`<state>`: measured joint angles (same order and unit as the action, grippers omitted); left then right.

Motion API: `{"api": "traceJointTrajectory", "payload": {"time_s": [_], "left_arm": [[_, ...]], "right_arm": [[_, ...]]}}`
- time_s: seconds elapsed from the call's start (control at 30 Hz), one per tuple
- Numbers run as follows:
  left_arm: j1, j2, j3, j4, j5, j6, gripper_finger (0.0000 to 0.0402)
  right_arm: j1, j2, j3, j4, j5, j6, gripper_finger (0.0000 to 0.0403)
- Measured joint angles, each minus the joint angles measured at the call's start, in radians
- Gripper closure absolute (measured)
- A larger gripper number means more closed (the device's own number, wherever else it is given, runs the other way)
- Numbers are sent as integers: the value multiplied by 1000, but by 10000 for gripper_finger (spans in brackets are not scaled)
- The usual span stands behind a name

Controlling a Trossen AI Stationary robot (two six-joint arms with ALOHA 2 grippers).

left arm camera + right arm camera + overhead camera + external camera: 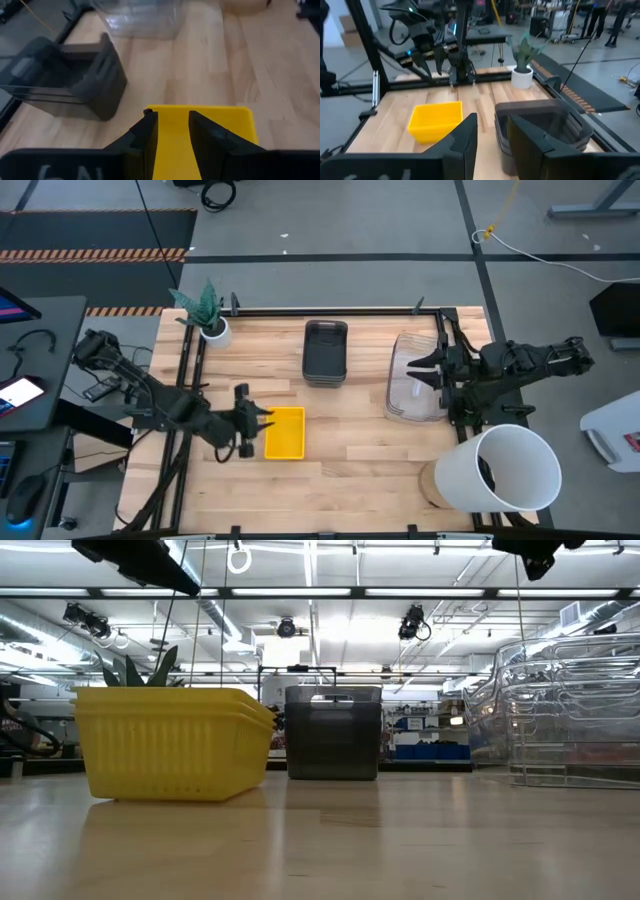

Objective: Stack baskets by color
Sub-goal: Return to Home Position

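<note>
Three stacks of baskets rest by their bottoms on the wooden table. The yellow stack [284, 432] stands near the front left, the dark grey stack [325, 352] at the far middle and the clear stack [413, 378] at the right. My left gripper [266, 420] hangs open above the yellow stack's left edge [210, 120], with nothing between its fingers. My right gripper [416, 369] is open above the clear stack's right side, pointing toward the table's left, and holds nothing. In its wrist view the grey stack [545, 125] lies beyond the right finger.
A big white bucket [508, 470] stands upright at the front right corner. A small white pot with a green plant [211, 325] stands at the far left corner. Bare wood lies between the stacks and along the front edge.
</note>
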<state>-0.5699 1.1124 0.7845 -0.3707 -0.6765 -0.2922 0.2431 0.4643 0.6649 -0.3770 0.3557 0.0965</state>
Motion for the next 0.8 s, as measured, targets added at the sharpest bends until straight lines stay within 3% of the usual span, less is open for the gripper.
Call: {"api": "traceJointTrajectory", "payload": {"time_s": [0.43, 0.8], "left_arm": [[59, -321, -299, 309, 31, 153, 286], [213, -532, -564, 606, 196, 299, 286]], "right_arm": [[-99, -198, -244, 226, -63, -70, 310], [-169, -359, -344, 222, -63, -76, 314]]}}
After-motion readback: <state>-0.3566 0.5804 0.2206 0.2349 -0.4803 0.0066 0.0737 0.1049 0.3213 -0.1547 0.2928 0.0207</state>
